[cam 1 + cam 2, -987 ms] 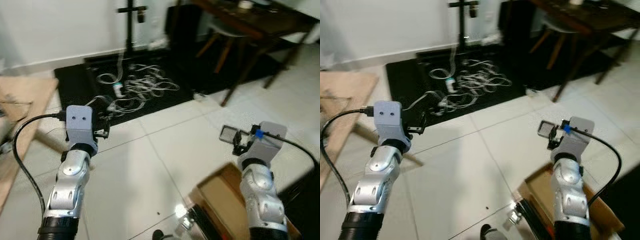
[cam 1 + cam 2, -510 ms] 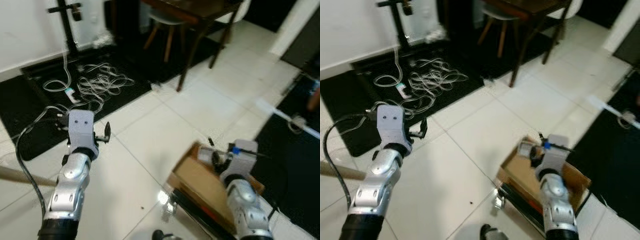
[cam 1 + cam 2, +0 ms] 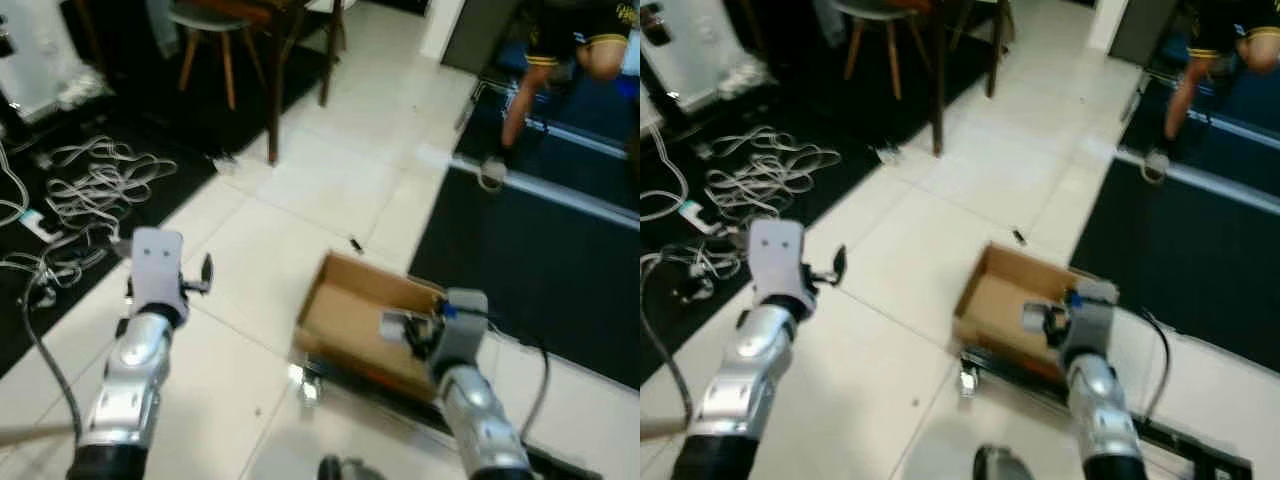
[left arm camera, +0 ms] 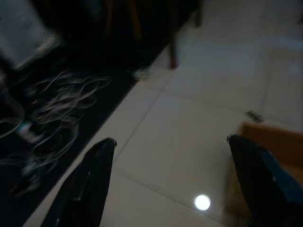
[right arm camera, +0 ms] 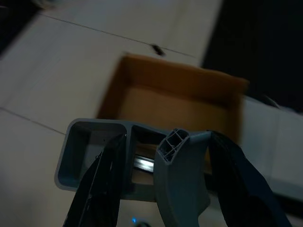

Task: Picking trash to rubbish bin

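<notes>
Right claw [image 5: 161,175]: I see it clamping a grey plastic piece [image 5: 137,158] above the cardboard box [image 3: 365,320] | left claw [image 4: 173,182]: fingers spread, empty.

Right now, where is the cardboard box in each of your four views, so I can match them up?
Left eye view: cardboard box low centre, beside the right gripper.
Right eye view: box centre, on the white tiles.
Left wrist view: box corner by one finger.
Right wrist view: open box beyond the held grey plastic piece.
Shared landmark: the small dark scrap on the tile past the box.
</notes>
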Robot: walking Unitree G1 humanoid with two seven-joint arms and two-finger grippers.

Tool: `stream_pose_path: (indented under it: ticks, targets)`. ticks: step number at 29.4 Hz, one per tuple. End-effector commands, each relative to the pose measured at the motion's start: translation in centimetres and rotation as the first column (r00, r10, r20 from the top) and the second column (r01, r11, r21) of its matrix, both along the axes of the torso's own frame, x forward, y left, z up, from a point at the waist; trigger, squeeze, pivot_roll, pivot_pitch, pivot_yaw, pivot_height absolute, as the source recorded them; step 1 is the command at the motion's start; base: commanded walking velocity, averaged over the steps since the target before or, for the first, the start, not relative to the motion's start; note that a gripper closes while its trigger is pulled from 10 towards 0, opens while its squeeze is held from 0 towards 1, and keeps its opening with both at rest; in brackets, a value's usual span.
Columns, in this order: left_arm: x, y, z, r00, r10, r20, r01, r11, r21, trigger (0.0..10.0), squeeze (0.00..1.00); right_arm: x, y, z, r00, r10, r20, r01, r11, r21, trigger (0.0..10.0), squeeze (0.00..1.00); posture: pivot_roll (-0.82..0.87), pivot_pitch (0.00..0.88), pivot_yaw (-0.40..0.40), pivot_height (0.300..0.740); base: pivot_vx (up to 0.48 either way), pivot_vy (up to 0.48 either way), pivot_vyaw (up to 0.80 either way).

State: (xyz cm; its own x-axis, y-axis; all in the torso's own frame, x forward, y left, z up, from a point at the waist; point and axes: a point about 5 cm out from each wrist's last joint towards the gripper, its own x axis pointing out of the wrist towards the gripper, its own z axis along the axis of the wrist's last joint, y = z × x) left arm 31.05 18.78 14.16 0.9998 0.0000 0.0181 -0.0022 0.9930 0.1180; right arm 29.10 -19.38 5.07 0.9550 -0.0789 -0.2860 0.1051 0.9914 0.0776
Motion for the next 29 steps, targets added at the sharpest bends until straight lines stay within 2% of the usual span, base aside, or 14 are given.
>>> stream_pose_path:
  ticks: [1,15,17,19,29]
  targets:
    - [-0.3,0.5,-0.6,1.0,0.016,-0.02,-0.015,1.0,0.017,10.0,0.0,-0.2,-0.1,-0.1,1.0,-0.01,0.009,0.01,1.0,0.002,10.0,0.0,0.02,0.205,-0.028,0.74,0.0,0.0,-0.8]
    - [-0.1,0.1,-0.6,1.0,0.003,-0.019,-0.003,1.0,0.011,10.0,0.0,-0.1,0.1,0.0,1.0,-0.01,0.02,0.01,1.0,0.004,10.0,0.0,0.02,0.199,-0.026,0.74,0.0,0.0,-0.8]
    - [0.0,-0.1,-0.6,1.0,-0.002,-0.021,0.002,1.0,0.002,10.0,0.0,0.1,0.2,0.2,0.999,-0.007,0.044,0.007,1.0,0.018,10.0,0.0,0.02,0.206,-0.027,0.74,0.0,0.0,-0.8]
    - [0.1,-0.3,-0.9,0.999,-0.007,-0.043,0.006,1.0,-0.007,10.0,0.0,0.1,0.4,0.4,0.998,0.016,0.056,-0.016,1.0,0.0,10.0,0.0,0.02,0.196,-0.025,0.74,0.0,0.0,0.0]
    - [0.1,-0.4,-0.9,0.999,-0.002,-0.034,0.002,1.0,-0.014,10.0,0.0,0.8,0.7,1.2,0.993,0.056,0.104,-0.057,0.998,0.015,10.0,0.0,0.02,0.194,-0.027,0.74,0.0,0.0,0.0]
